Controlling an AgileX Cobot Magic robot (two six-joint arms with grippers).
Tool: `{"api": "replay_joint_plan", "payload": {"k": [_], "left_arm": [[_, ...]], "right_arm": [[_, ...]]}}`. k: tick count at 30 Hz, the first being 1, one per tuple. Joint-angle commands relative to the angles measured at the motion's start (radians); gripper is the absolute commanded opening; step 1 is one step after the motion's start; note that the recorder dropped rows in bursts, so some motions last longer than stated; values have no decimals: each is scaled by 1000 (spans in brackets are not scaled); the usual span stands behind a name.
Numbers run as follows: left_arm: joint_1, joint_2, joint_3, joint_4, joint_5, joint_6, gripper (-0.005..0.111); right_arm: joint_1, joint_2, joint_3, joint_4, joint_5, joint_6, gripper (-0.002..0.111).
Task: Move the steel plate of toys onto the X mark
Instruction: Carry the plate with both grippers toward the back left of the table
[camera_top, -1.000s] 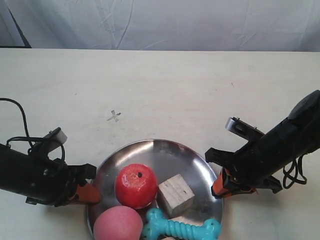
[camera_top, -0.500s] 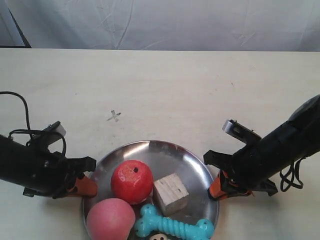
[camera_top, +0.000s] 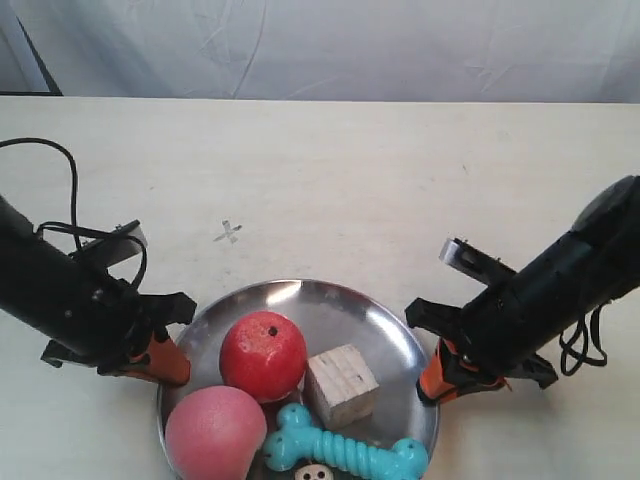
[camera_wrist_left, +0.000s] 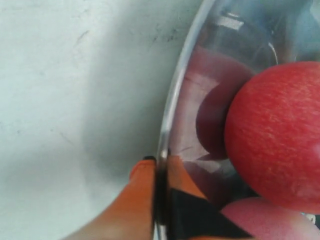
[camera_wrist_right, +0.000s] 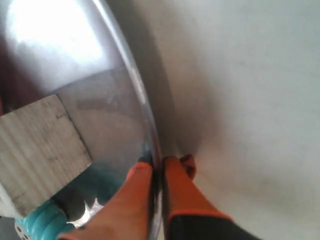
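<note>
The steel plate (camera_top: 335, 305) sits at the near middle of the table, holding a red apple (camera_top: 263, 356), a pink peach (camera_top: 214, 433), a wooden cube (camera_top: 341, 385), a turquoise bone (camera_top: 345, 455) and a die (camera_top: 314, 473) at the bottom edge. The faint X mark (camera_top: 229, 233) lies beyond the plate, toward the left. My left gripper (camera_wrist_left: 161, 162) is shut on the plate's rim (camera_wrist_left: 176, 95) beside the apple (camera_wrist_left: 275, 135). My right gripper (camera_wrist_right: 157, 162) is shut on the opposite rim (camera_wrist_right: 131, 80), near the cube (camera_wrist_right: 37, 150). In the exterior view the grippers (camera_top: 170, 362) (camera_top: 437, 378) flank the plate.
The pale table (camera_top: 400, 170) stretches beyond the plate to a white cloth backdrop (camera_top: 330, 45). A black cable (camera_top: 60, 160) loops above the arm at the exterior view's left.
The plate with its toys has shifted slightly leftward, both grippers moving with it. The arm at the exterior view's left has risen and swung its body up-left.
</note>
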Motion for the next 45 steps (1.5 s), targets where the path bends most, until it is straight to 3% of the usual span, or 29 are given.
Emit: {"api": "replay_joint_plan", "payload": {"k": [1, 4, 10, 13, 22, 28, 37, 42, 45], "left_arm": [[-11, -1, -56, 36, 100, -60, 0], [-11, -1, -121, 68, 139, -80, 0], [-8, 52, -378, 370, 234, -266, 0], [56, 195, -589, 422, 314, -290, 0], [214, 418, -887, 479, 424, -326, 0], [233, 504, -917, 493, 420, -334, 0], [233, 511, -917, 554, 381, -366, 0], [233, 513, -917, 677, 367, -444, 0], [236, 513, -917, 685, 372, -446, 6]], "right_arm": [[13, -20, -142, -26, 140, 148, -1], [13, -18, -268, -66, 192, 193, -1], [13, 97, -559, -184, 260, 336, -1], [13, 241, -779, -179, 303, 407, -1], [41, 477, -1164, -180, 293, 511, -1], [93, 597, -1294, -281, 291, 581, -1], [99, 615, -1296, -356, 237, 551, -1], [99, 616, -1296, -368, 211, 552, 19], [99, 616, -1296, -379, 212, 560, 34]]}}
